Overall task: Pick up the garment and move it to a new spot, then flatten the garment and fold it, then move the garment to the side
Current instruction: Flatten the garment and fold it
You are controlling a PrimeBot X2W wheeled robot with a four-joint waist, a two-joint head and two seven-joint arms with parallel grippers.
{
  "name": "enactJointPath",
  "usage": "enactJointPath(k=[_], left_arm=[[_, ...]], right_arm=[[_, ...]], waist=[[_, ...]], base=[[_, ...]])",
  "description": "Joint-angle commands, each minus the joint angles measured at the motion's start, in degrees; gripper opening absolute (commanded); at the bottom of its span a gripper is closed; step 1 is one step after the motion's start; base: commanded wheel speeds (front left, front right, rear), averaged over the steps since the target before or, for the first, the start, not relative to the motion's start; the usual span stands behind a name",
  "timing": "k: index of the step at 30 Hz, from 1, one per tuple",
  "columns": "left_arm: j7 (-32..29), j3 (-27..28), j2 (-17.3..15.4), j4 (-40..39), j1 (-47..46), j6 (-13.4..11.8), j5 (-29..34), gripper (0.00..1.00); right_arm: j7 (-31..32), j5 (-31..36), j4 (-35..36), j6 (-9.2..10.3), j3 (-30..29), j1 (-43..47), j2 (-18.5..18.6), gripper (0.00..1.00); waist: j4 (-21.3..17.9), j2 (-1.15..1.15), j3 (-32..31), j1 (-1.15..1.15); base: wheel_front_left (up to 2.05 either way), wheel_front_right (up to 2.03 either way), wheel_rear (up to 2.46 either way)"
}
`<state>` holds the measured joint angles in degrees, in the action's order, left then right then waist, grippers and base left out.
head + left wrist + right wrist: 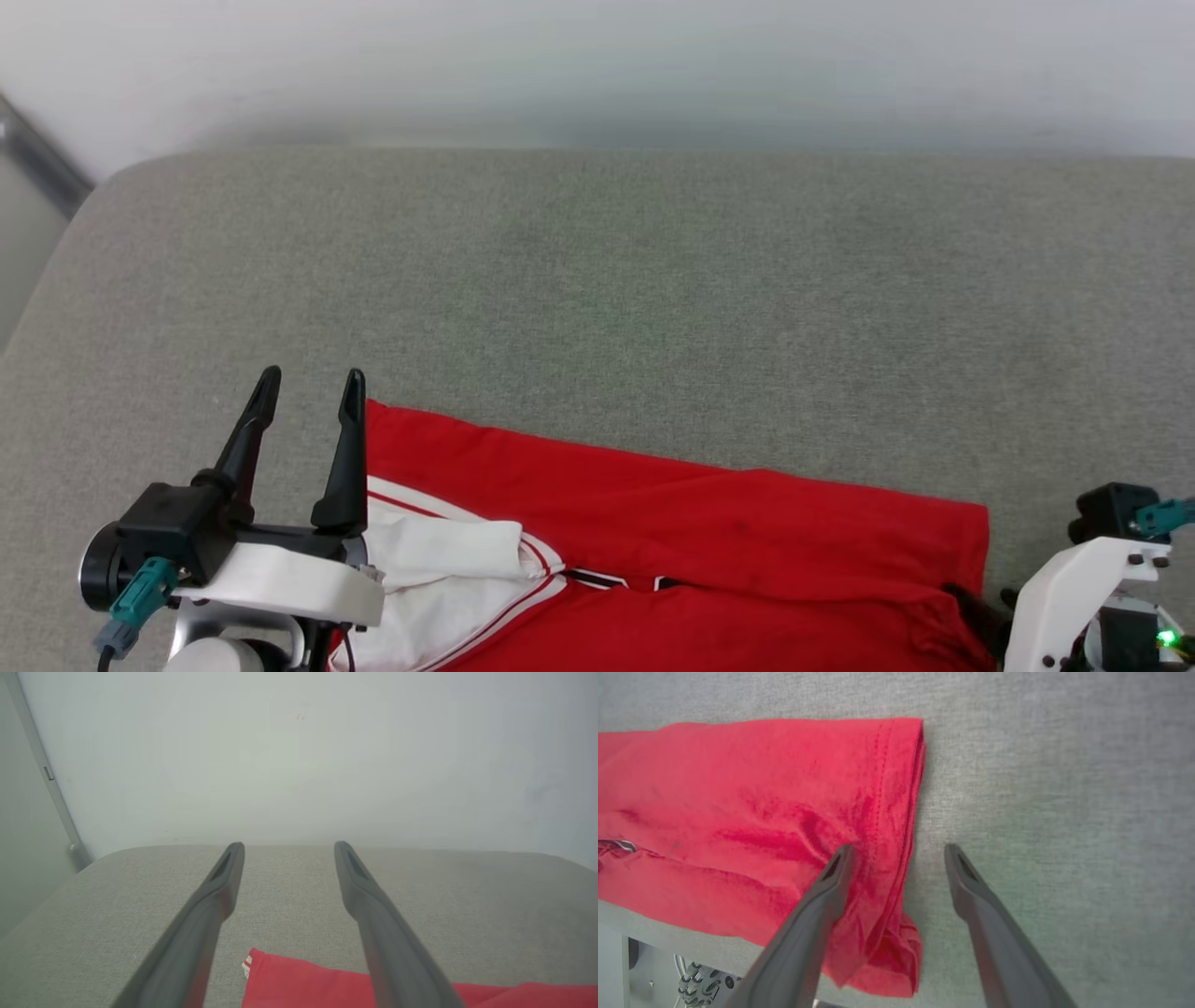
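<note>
Grey cushion (597,280), white wall behind. Garment (700,523): along near edge, long axis left to right. Left gripper (313,378): spread, empty, at sleeve end. Right gripper (899,847): spread, empty, straddling hem, likely nearer.

Head high, wrists low, garment (709,523) shared.

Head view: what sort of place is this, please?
Probably an indoor room set up for folding clothes: a grey fabric-covered surface, a plain pale wall behind it, and the garment lying at its near edge.
</note>
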<state>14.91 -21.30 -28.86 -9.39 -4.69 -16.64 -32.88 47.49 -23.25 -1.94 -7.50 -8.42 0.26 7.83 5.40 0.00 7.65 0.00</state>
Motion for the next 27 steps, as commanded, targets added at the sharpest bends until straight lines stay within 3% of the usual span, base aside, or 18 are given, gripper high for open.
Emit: enactJointPath(k=[1, 9, 10, 12, 19, 27], left_arm=[[0.37, 0.24, 0.18, 0.00, -0.54, 0.11, 0.37, 1.00], [0.33, 2.05, 1.77, 1.01, -0.91, 2.53, 1.39, 1.00], [0.32, 2.17, 1.81, 1.30, -0.79, 2.88, 1.74, 1.00], [0.33, 2.48, 1.69, 1.73, -0.51, 3.33, 2.19, 1.00], [0.26, 2.28, 1.16, 3.47, 0.74, 3.84, 3.26, 1.00], [-0.35, 2.56, 0.60, 4.02, 2.50, 2.57, 2.96, 1.00]], right_arm=[[0.24, -0.18, -0.35, 0.02, -0.06, -0.31, -0.23, 1.00], [5.27, -1.50, -6.39, 0.02, 1.73, 1.21, -2.57, 1.00], [5.45, -1.61, -6.62, 0.02, 1.77, 1.15, -2.66, 0.50], [5.79, -1.94, -6.78, 0.02, 1.84, 0.67, -2.85, 0.00], [4.01, -2.40, -4.05, 0.02, 1.93, -2.57, -0.67, 0.00], [3.82, -2.71, -1.83, 0.02, 0.24, -3.90, 2.21, 0.00]], waist=[[0.61, 0.00, 0.79, 0.00], [0.80, 0.00, 2.48, 0.00], [0.76, 0.00, 2.46, 0.00], [0.61, 0.00, 2.22, 0.00], [-0.32, 0.00, 0.03, 0.00], [-2.00, 0.00, -2.97, 0.00]], base=[[0.00, 0.00, 0.00], [0.00, 0.00, 0.00], [0.00, 0.00, 0.00], [0.00, 0.00, 0.00], [0.00, 0.00, 0.00], [0.00, 0.00, 0.00]])
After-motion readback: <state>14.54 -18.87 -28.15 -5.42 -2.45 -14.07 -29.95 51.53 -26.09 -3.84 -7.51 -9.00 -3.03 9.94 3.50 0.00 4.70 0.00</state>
